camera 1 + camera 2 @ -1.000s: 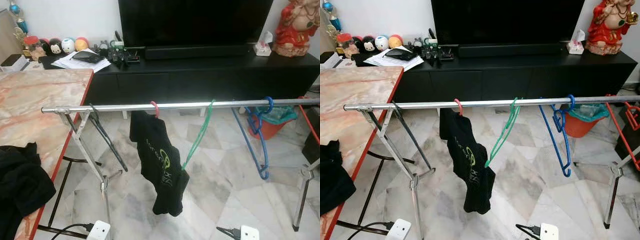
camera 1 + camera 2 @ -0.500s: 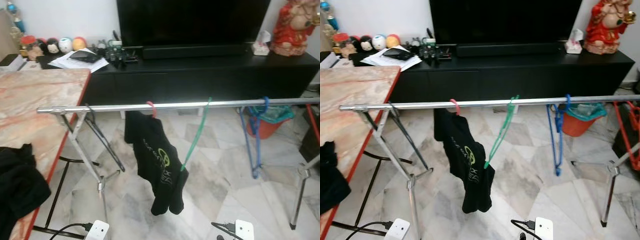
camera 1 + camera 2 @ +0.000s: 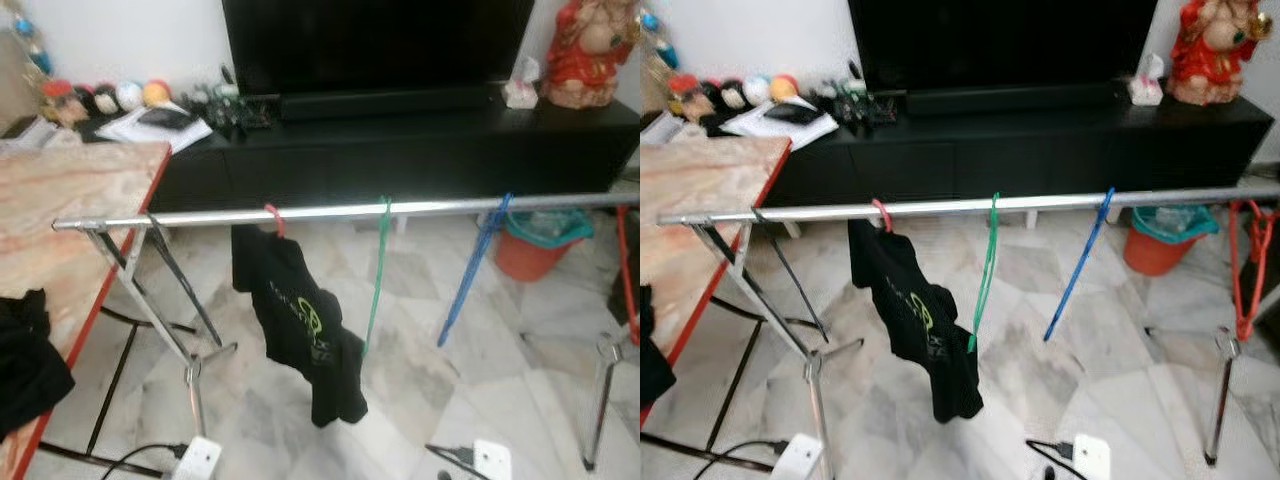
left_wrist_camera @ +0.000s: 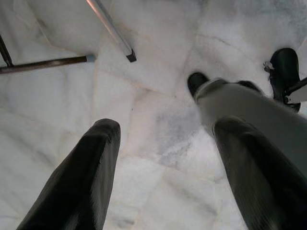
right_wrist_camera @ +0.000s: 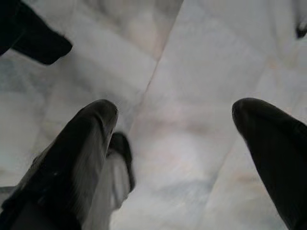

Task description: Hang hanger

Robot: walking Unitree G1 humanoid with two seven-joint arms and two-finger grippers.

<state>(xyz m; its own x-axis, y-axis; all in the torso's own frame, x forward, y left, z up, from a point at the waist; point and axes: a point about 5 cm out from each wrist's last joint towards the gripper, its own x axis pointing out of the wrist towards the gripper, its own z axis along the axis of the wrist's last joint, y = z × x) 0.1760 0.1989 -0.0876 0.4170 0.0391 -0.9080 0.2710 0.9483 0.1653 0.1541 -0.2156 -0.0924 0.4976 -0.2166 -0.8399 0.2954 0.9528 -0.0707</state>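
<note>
Hanging from the chrome rail [image 3: 330,211]: black T-shirt [image 3: 297,325], green hanger [image 3: 377,272], blue hanger [image 3: 470,272]. Marble counter [image 3: 70,205] stands left, TV cabinet [image 3: 420,150] behind. Left gripper [image 4: 165,132] and right gripper [image 5: 175,115] fingers spread, empty, over marble floor [image 3: 430,350].

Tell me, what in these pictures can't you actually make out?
- Rail: its right end runs off the edge of both eye views.
- Shirt: its green print is too blurred to read, and the cloth covers all of its hanger but the pink hook.
- Shelf clutter: small and blurred, left eye view.
- Black cloth on the table: cut by the left edge.
- Red hanger: the right edge of the right eye view cuts part of it.
</note>
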